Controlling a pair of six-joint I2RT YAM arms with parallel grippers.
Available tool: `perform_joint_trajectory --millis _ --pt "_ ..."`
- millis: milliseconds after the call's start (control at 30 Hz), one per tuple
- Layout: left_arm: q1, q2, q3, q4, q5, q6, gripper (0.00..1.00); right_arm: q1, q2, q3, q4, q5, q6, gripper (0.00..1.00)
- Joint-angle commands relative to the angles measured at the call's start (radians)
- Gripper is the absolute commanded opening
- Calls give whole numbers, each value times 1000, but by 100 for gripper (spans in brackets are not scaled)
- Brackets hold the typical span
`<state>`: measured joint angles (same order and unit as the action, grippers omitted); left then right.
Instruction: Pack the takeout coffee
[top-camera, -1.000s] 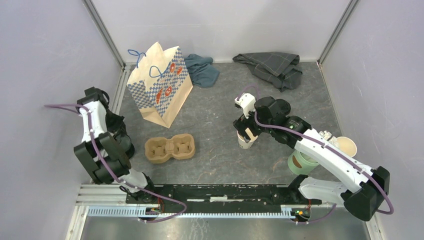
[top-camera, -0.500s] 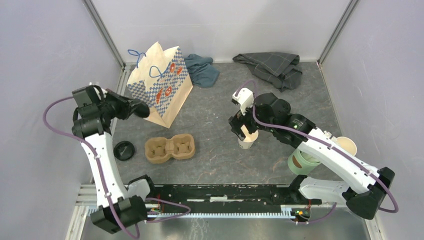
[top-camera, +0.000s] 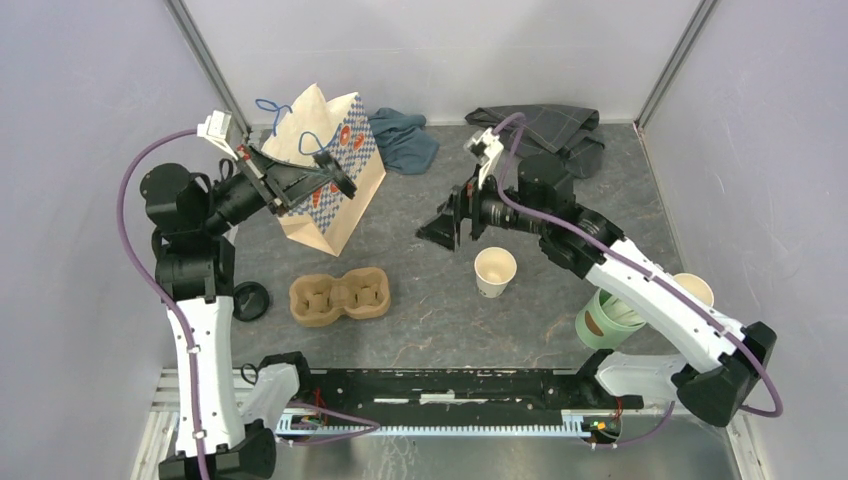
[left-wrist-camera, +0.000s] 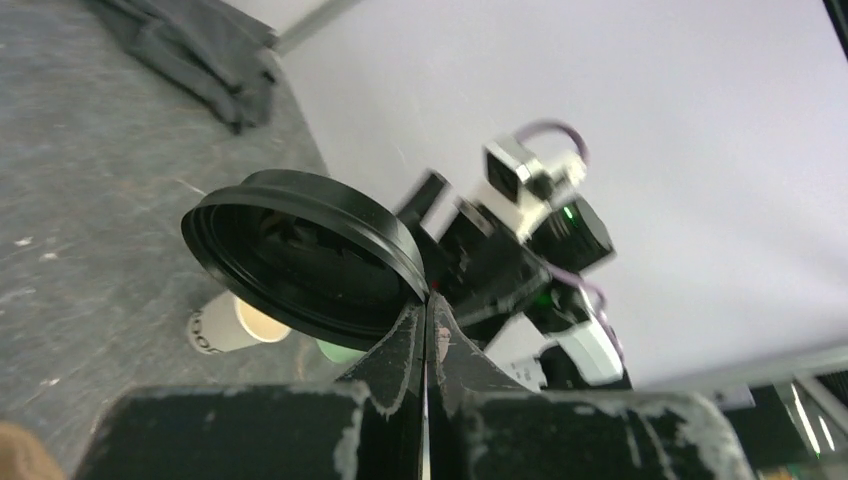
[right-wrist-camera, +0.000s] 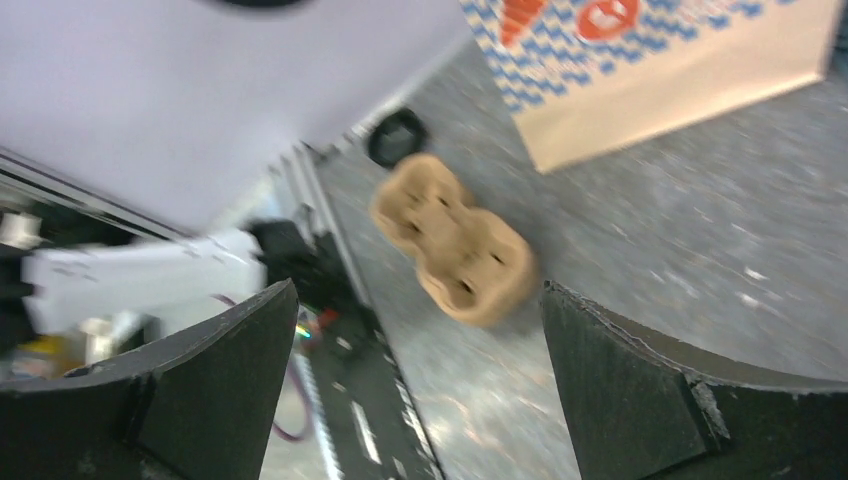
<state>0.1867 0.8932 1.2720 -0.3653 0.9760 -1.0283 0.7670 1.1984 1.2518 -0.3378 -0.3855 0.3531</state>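
While the left gripper (left-wrist-camera: 425, 315) pinches a black lid (left-wrist-camera: 300, 255) by its rim, the takeout coffee cup (top-camera: 495, 270) stands uncovered.
That cup sits well below the right gripper (top-camera: 440, 222), whose fingers are spread and empty, and far beyond the left fingertips. Best level and centre the lid over the rim before pressing; steadying the cup wall with the right fingers should prevent tipping.

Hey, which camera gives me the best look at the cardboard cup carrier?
Top external: the cup carrier lies whole and sharp there, with both pockets visible. The right wrist view shows it motion-blurred and partly washed out; the left wrist view misses it.
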Motion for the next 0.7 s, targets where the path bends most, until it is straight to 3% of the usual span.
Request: perform_joint_trajectory --millis 0,300,667 --pt "-74 -12 -14 219 143 -111 2 -65 38 -21 451 -261 387 98" --pt "-175 8 -27 313 214 -131 2 -67 149 24 769 -347 674 98" --pt "-265 14 -57 312 192 -118 2 -27 188 60 766 -357 662 98"
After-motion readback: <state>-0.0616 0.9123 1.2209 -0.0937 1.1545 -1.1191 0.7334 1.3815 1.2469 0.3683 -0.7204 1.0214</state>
